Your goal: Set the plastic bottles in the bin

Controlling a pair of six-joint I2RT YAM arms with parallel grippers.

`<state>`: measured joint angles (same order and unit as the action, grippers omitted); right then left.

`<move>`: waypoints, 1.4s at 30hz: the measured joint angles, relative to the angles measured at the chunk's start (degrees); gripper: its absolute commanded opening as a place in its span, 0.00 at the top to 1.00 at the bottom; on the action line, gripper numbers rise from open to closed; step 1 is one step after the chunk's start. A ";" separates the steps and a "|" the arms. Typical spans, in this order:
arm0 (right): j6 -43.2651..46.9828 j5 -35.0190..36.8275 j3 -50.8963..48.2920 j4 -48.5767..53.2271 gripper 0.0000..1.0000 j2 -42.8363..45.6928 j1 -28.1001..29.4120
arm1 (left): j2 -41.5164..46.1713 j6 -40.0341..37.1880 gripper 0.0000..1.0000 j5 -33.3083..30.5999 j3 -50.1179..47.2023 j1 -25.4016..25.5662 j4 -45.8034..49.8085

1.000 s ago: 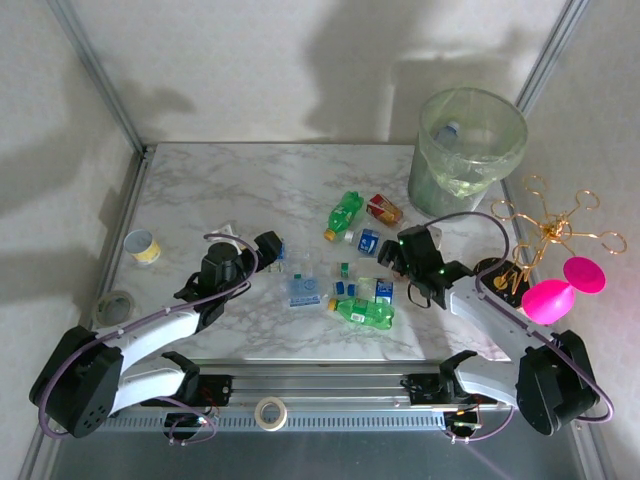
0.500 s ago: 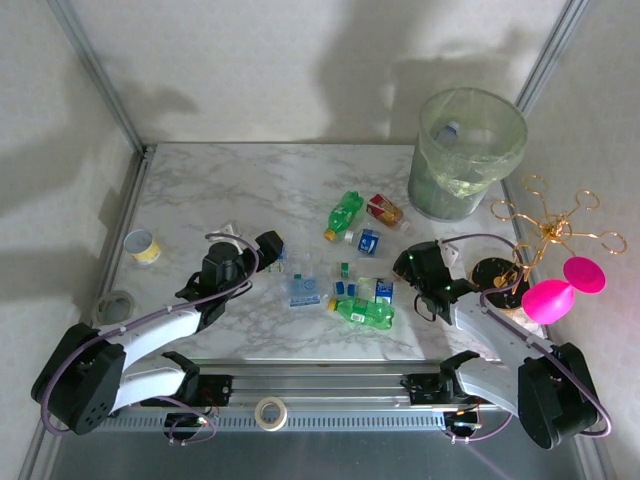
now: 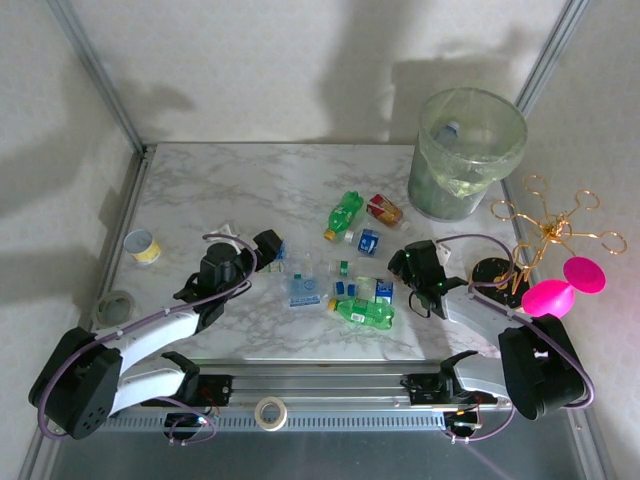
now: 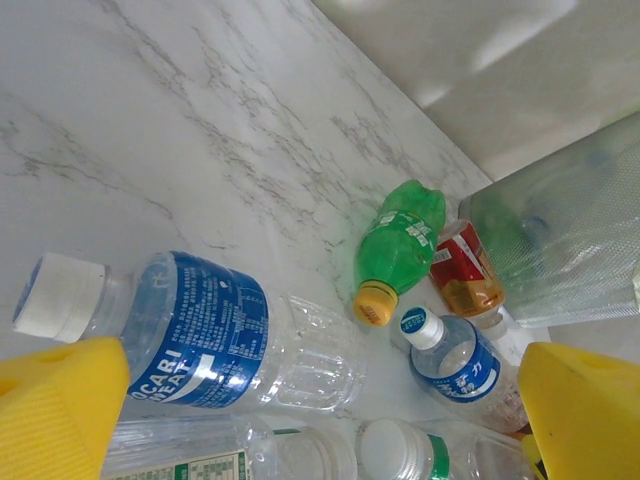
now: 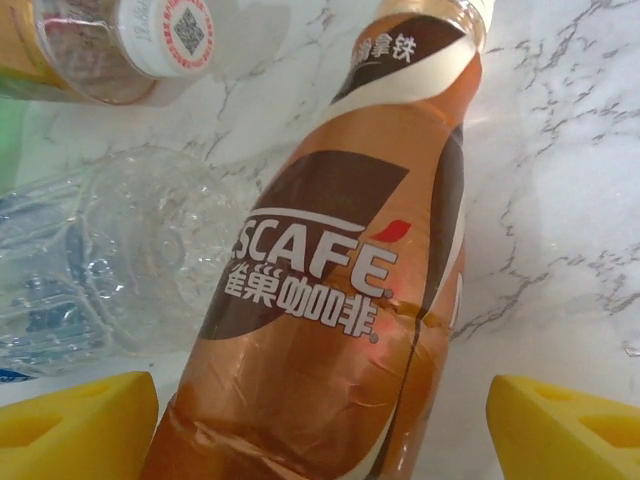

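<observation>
Right tool (image 5: 320,430) spread, straddling brown coffee bottle (image 5: 340,270) lying on worktop (image 5: 560,150). Left tool (image 4: 325,410) wide apart above blue-labelled bottle (image 4: 200,330). Bin (image 3: 440,195) stands at far right corner.

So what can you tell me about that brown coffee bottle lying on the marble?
The coffee bottle looks plastic, wrapped in a shiny copper-brown label with a cream band, white lettering ending SCAFE and Chinese characters, crinkled low down. It lies on the marble table, neck away from the camera, beside a crushed clear bottle. The open right gripper straddles it.
</observation>
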<state>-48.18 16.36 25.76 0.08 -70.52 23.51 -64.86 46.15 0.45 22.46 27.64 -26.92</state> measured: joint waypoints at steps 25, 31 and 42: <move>4.44 0.33 -2.23 -2.25 0.48 2.67 -0.39 | 1.44 0.63 0.00 -4.46 -3.15 -0.13 0.24; 7.54 0.11 -2.10 2.34 0.49 11.06 -0.37 | -1.38 0.81 0.00 -3.85 -3.15 -0.81 -1.40; 14.36 -14.29 4.02 5.95 0.52 18.67 1.53 | -5.66 2.16 0.00 1.81 -1.07 -8.31 -3.17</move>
<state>-33.82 2.07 29.78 6.02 -51.86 25.04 -70.52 48.31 2.26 21.39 19.33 -30.09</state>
